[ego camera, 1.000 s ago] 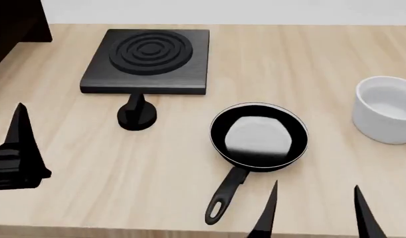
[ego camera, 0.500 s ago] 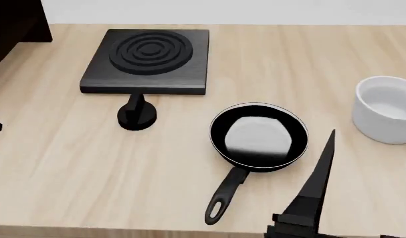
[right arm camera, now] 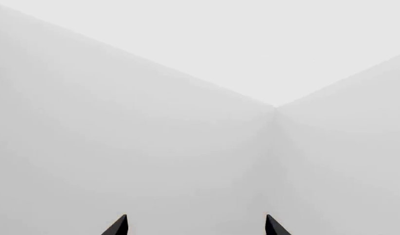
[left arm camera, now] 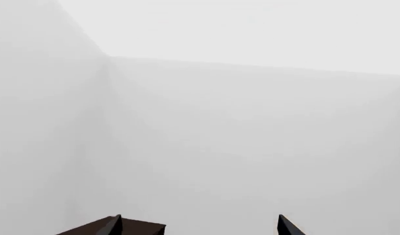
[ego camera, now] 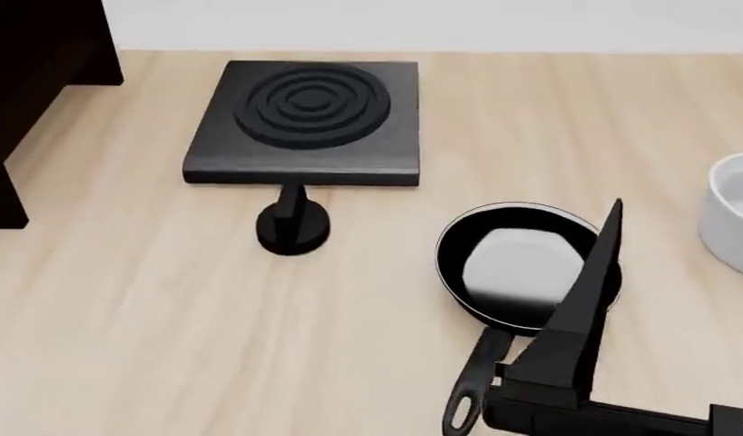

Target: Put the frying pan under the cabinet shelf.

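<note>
The frying pan (ego camera: 508,265) lies on the wooden table at the front right, round, black and glossy, its long handle (ego camera: 473,386) pointing at the front edge. The dark cabinet shelf (ego camera: 33,82) stands at the far left. My right gripper (right arm camera: 196,225) is open and empty; one of its fingers (ego camera: 593,291) stands up in front of the pan's right rim, above the table. My left gripper (left arm camera: 198,226) is open and empty, out of the head view; a dark brown corner (left arm camera: 131,229) shows by one of its tips.
A square black plate with concentric rings (ego camera: 305,118) lies at the back middle. A small black round-based knob (ego camera: 292,227) stands in front of it. A white bowl (ego camera: 738,222) is at the right edge. The bare table (ego camera: 165,345) spreads at the front left.
The head view has shifted, so everything sits further right and lower and more cabinet shows. The left gripper left the view. The right gripper turned and rose beside the pan.
</note>
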{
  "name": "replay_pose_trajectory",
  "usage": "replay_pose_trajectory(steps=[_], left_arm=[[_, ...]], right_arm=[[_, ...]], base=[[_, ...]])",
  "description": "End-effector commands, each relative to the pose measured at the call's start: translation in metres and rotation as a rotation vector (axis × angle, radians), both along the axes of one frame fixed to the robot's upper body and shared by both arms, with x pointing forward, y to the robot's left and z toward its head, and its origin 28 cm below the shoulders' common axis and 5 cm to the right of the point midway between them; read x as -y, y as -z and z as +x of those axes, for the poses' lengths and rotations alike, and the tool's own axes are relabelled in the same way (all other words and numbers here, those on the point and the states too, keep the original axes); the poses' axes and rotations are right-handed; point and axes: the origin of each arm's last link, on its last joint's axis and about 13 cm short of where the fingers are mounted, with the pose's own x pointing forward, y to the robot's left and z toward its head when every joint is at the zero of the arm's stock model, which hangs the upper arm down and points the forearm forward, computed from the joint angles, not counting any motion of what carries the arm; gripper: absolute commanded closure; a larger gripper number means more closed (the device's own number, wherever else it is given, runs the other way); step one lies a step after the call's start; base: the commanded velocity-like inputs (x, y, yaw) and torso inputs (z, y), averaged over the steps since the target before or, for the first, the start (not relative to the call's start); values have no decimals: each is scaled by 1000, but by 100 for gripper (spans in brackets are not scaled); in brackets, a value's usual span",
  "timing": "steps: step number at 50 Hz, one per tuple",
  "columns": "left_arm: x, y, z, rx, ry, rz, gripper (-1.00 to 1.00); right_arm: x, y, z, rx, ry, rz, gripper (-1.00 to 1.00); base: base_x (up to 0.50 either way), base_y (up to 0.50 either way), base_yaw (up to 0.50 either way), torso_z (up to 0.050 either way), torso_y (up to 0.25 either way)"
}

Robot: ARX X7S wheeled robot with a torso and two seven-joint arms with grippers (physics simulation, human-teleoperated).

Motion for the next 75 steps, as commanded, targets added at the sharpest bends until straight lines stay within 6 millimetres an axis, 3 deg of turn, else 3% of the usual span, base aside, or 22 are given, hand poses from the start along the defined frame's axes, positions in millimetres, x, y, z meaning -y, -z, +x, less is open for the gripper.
replay_pose_trajectory(steps=[1, 52, 65, 75], left_arm=[[-2, -2, -3, 7, -10, -2, -100], [2, -2, -1, 9, -1, 0, -100], [2, -3, 0, 10, -3, 1, -100], [2, -4, 0, 15, 0, -1, -100]], right_arm=[[0, -1, -1, 0, -1, 0, -100], [2, 1, -2, -13, 12, -2, -100], [4, 2, -3, 0, 15, 26, -100], [14, -3, 3, -60, 47, 47, -100]], base=[[262, 312, 0, 0, 0], [399, 382, 0, 0, 0], [294, 499, 0, 0, 0], [0, -2, 0, 0, 0]])
